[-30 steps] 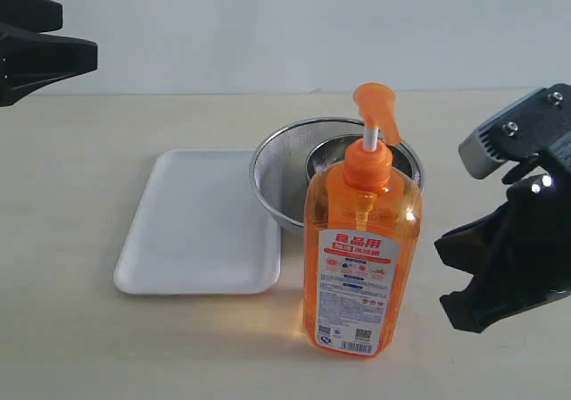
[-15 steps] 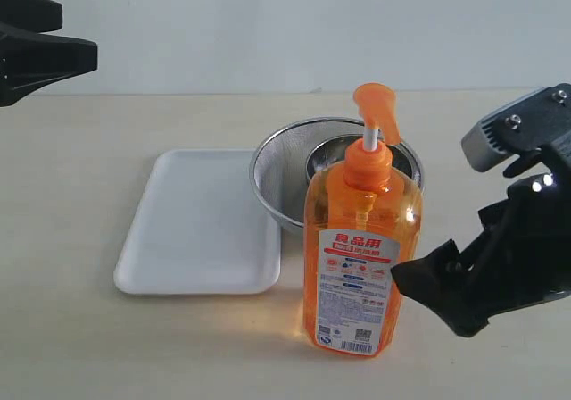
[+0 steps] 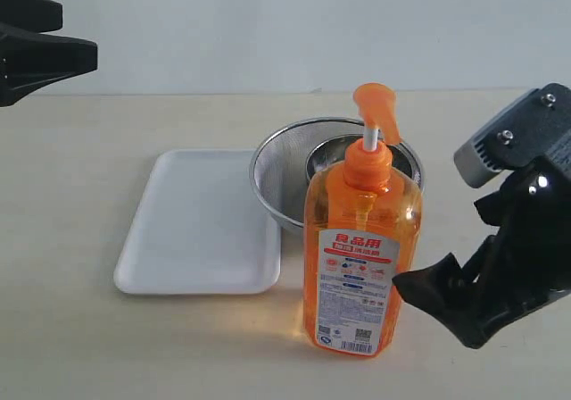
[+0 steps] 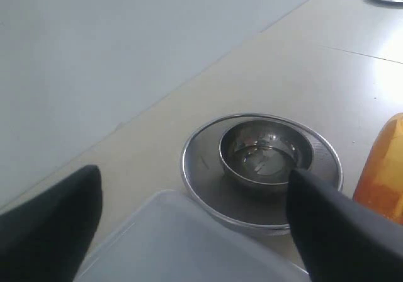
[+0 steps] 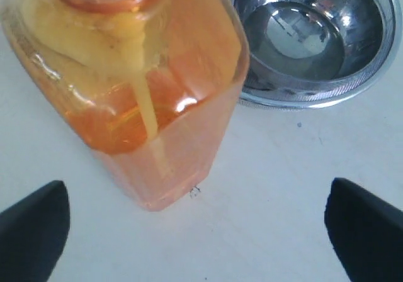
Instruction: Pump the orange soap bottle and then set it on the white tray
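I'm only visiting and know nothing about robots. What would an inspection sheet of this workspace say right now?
Surface: pale beige tabletop, no spills seen.
Job's things: tall translucent orange soap bottle stands upright on the table beside the flat white rectangular tray, not on it.
Clutter: round steel mesh strainer behind the bottle, with a small shiny steel bowl inside it.
Grippers: left gripper open, off to the side, holding nothing; right gripper open, jaws wide beside the bottle, not gripping.
Cables: nothing seen.
Surroundings: plain light wall.
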{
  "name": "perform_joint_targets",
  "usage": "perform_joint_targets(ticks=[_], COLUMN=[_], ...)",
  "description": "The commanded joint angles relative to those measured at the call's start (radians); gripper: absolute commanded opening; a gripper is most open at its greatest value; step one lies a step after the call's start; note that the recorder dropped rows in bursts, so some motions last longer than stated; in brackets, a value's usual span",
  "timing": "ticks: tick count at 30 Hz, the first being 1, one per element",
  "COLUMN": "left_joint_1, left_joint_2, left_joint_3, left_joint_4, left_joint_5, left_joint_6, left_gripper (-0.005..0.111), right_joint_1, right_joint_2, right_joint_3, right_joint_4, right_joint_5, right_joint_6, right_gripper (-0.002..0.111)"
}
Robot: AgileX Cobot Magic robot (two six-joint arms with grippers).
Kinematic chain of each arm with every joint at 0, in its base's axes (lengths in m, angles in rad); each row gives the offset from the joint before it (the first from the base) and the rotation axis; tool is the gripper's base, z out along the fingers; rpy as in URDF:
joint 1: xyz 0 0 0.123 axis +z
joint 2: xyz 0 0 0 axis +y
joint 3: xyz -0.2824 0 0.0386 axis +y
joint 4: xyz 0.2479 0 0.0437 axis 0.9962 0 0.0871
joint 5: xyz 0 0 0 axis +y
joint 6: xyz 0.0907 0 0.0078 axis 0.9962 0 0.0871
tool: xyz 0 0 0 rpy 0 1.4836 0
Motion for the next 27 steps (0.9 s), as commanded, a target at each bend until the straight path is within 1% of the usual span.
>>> perform_joint_targets(ticks=[1,3,5,7,10,15,17,20,25,27], left_joint_1=[0.003,0.003,0.003,0.003,0.003,0.003,0.003,0.003,0.003,0.003], left_joint_2=[-0.007,-0.007,-0.007,-0.007,-0.007,-0.007,-0.007,-0.007,-0.007,-0.007], left_joint_3=[0.004,0.004,0.004,0.004,0.004,0.004,0.004,0.004,0.004,0.004], left_joint_4=[-0.002,-0.002,-0.002,-0.002,-0.002,-0.002,-0.002,-0.002,-0.002,-0.002], left_joint_5=[0.003,0.003,0.003,0.003,0.003,0.003,0.003,0.003,0.003,0.003], left_joint_6=[0.001,0.001,0.001,0.001,0.001,0.001,0.001,0.001,0.001,0.001], left_gripper=[0.074,0.074,0.074,0.074,0.074,0.074,0.074,0.074,0.074,0.074], right_joint_1=[0.004,0.004,0.004,0.004,0.004,0.012,0.012,0.012,0.012,0.012], right_joint_2=[-0.002,-0.002,-0.002,-0.002,-0.002,-0.002,-0.002,-0.002,-0.002,-0.002], right_joint_3=[-0.007,-0.007,-0.007,-0.007,-0.007,-0.007,-0.007,-0.007,-0.007,-0.007], right_joint_4=[0.028,0.057,0.06,0.06,0.087,0.181,0.187,0.185,0.181,0.187], right_joint_5=[-0.07,-0.114,-0.109,-0.038,0.053,0.068,0.08,0.095,0.085,0.086], right_joint_6=[-0.044,-0.046,-0.046,-0.046,-0.046,-0.035,-0.012,0.006,0.002,0.031], right_gripper=[0.081,0.071,0.067,0.071,0.081,0.088,0.093,0.105,0.105,0.105])
